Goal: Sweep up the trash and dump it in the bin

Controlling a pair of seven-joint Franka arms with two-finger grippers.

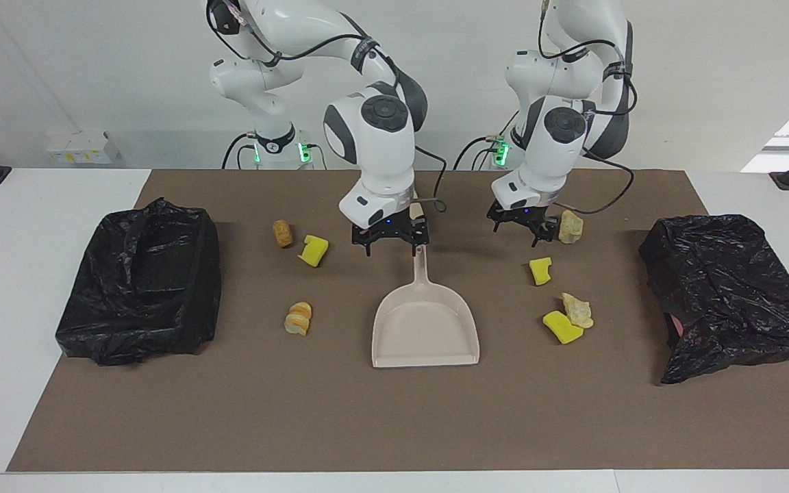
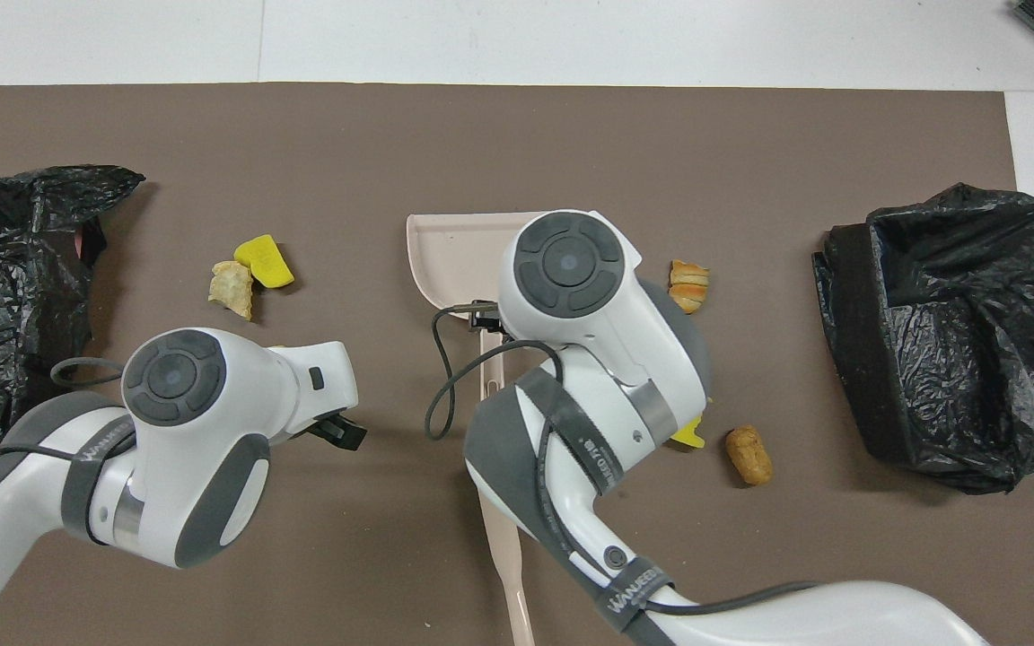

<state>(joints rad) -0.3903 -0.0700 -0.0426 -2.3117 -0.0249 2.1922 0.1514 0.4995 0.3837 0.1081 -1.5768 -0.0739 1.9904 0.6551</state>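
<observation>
Trash scraps lie to either side of the beige dustpan. Toward the right arm's end are a golden-brown lump, a yellow chunk and a bread roll. Toward the left arm's end are two pale lumps and two yellow chunks. My right gripper hangs open, holding nothing, high over the dustpan's handle. My left gripper is open and holds nothing, beside the pale lump nearest the robots.
A bin lined with a black bag stands at the right arm's end of the brown mat. A second black-bagged bin stands at the left arm's end. White table surrounds the mat.
</observation>
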